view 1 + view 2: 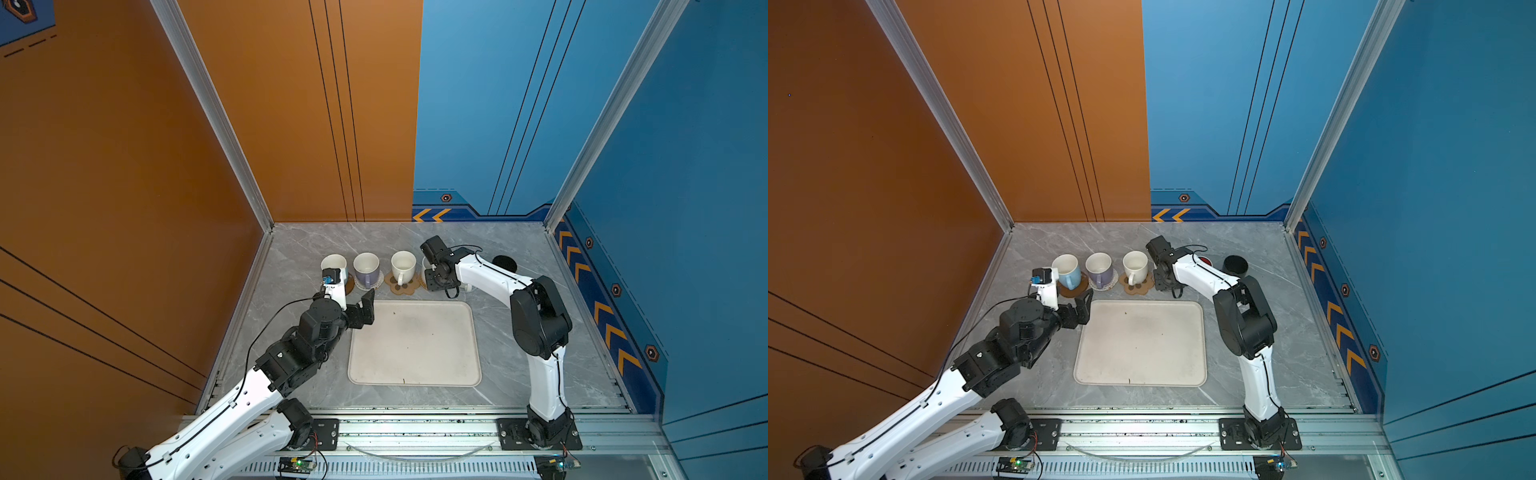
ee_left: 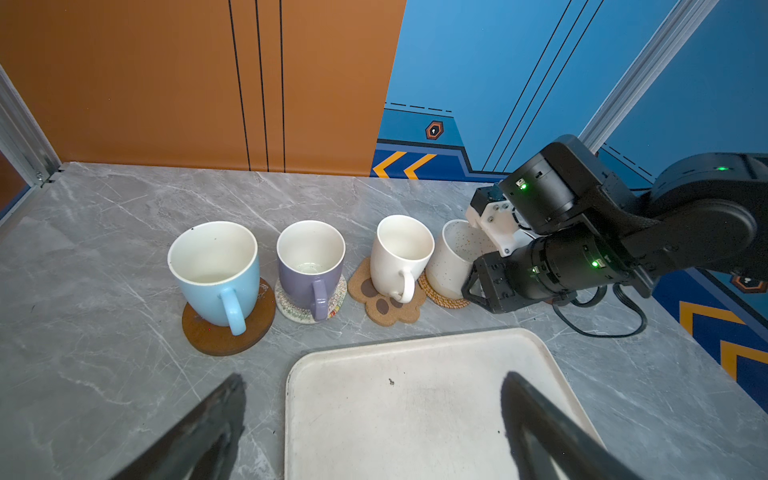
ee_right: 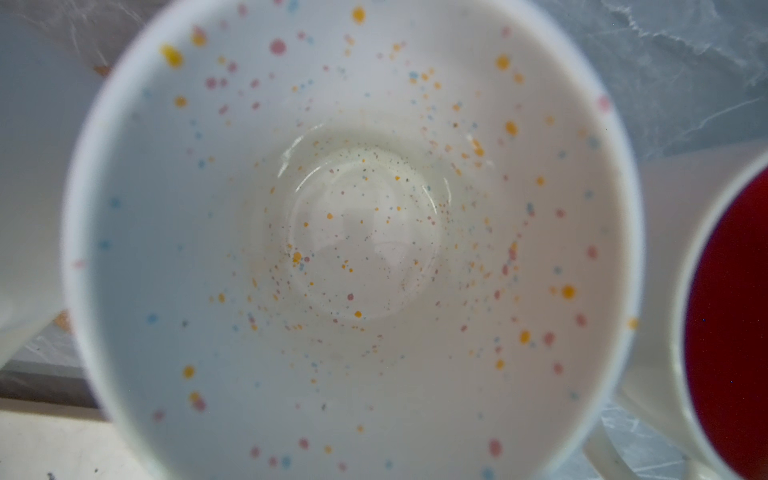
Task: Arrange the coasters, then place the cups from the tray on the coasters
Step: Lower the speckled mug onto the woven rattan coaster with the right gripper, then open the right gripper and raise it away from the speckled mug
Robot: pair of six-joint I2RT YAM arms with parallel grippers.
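- While your left gripper point(image 2: 372, 380) hangs with its fingers spread wide, it is over the corner of the large cream rectangular tray point(image 2: 415, 419) nearest the cups.
- Your right gripper point(image 1: 434, 279) is at the white speckled cup point(image 2: 453, 257). Its jaws are hidden, so you cannot tell whether they are apart or clamped.
- That cup stands on the tan rattan coaster point(image 2: 440, 297).
- Leftward along the row on the grey marble table point(image 2: 104, 332) are three more:
  - a plain white mug point(image 2: 399, 253) on the brown paw-shaped coaster point(image 2: 386, 309)
  - a lilac mug point(image 2: 309, 266) on the white woven coaster point(image 2: 291, 307)
  - a light blue mug point(image 2: 216, 270) on the round brown disc point(image 2: 226, 338)
- Just beside the speckled cup is a white cup with a red inside point(image 3: 727, 311), and a matte black mug point(image 1: 1235, 264) is farther right.
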